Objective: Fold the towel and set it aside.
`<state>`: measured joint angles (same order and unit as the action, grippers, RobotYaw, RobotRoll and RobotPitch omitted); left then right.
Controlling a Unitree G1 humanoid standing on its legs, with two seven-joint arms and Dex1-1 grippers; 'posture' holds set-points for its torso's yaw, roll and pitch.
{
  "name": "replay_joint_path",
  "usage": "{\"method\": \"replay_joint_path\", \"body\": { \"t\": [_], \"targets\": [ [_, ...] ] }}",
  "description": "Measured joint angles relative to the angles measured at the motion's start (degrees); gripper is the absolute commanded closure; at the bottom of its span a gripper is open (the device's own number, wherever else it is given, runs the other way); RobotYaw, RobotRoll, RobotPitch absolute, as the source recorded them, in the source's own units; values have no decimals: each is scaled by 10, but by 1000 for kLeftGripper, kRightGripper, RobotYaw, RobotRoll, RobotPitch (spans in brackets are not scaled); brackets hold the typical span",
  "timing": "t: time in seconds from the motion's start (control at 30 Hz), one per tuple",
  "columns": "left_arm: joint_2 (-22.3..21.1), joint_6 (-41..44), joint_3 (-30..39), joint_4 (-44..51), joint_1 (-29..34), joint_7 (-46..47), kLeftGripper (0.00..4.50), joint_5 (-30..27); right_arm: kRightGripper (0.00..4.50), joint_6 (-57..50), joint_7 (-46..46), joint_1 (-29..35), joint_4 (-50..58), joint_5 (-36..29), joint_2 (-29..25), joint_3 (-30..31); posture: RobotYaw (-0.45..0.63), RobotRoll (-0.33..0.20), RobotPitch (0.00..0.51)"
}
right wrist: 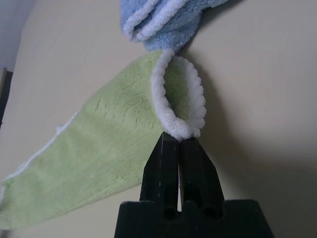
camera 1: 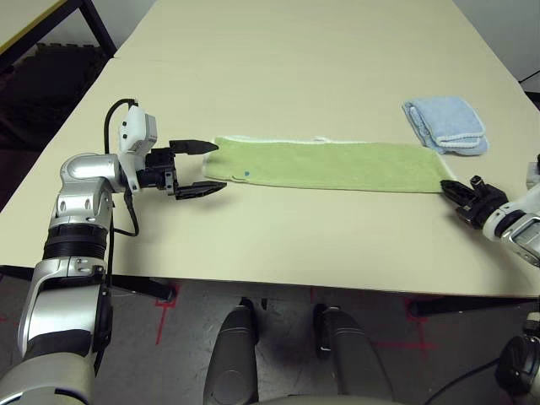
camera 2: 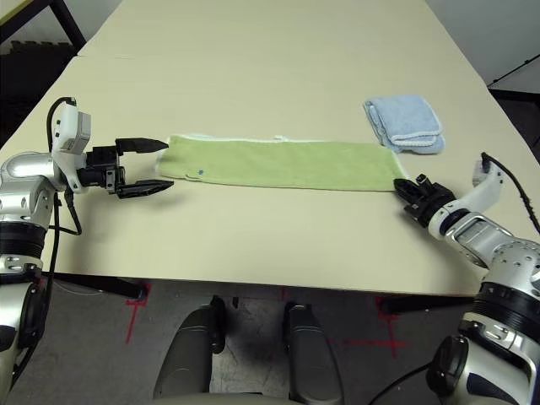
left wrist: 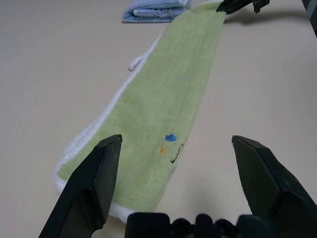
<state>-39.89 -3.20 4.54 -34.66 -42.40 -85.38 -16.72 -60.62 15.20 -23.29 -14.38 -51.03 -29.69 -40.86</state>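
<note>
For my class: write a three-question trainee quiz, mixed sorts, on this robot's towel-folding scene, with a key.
1. True or false: the left gripper is shut on the green towel.
2. Which gripper pinches the towel's end? A left, B right.
3. Fill in: the folded towel beyond the green one is light ____.

Key: 1 false, it stands open just off the towel's end; 2 B; 3 blue.

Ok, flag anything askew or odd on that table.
The green towel lies folded into a long strip, but at its right end the white-trimmed edge curls up into an open loop where the shut right gripper pinches it. The folded blue towel beside it looks neat. Nothing is spilled.
</note>
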Motion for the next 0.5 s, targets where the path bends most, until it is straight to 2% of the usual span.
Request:
{"method": "replay_joint_path", "body": {
  "t": [0.3, 0.5],
  "targets": [
    [3, 0, -1, 0, 0, -3, 0, 0, 4452, -43, 38, -37, 39, -90, 18, 4, -35, 0, 192],
    [3, 0, -1, 0, 0, -6, 0, 0, 4452, -73, 49, -59, 71, -116, 18, 61, -32, 0, 191]
  ]
}}
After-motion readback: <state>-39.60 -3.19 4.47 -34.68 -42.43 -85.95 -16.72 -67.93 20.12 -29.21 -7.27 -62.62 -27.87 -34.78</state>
